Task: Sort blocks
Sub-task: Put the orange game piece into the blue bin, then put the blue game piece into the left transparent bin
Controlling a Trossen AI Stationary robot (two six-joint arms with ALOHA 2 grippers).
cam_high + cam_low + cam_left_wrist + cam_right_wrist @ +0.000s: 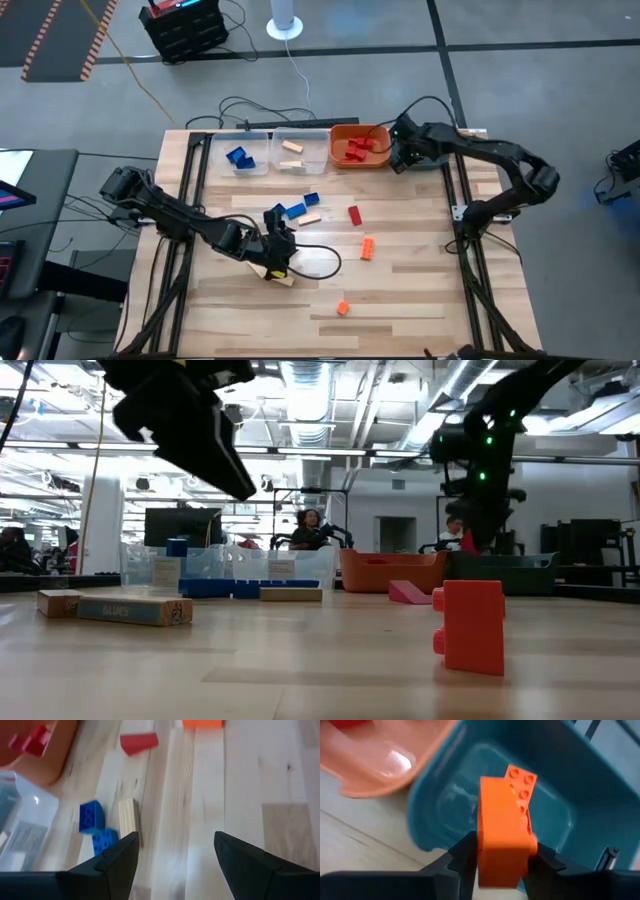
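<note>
Right wrist view: a studded orange plastic block [504, 827] is clamped between the fingers of the right gripper [496, 852] and is held over the teal plastic bin [580, 795] at the table's far right, apparently so that orange pieces are collected there, beside the orange bin [357, 147] of red blocks. The left gripper [175, 851] is spread wide and empty, poised near two blue blocks [95, 827] and a tan wooden block [128, 820] at mid-table.
</note>
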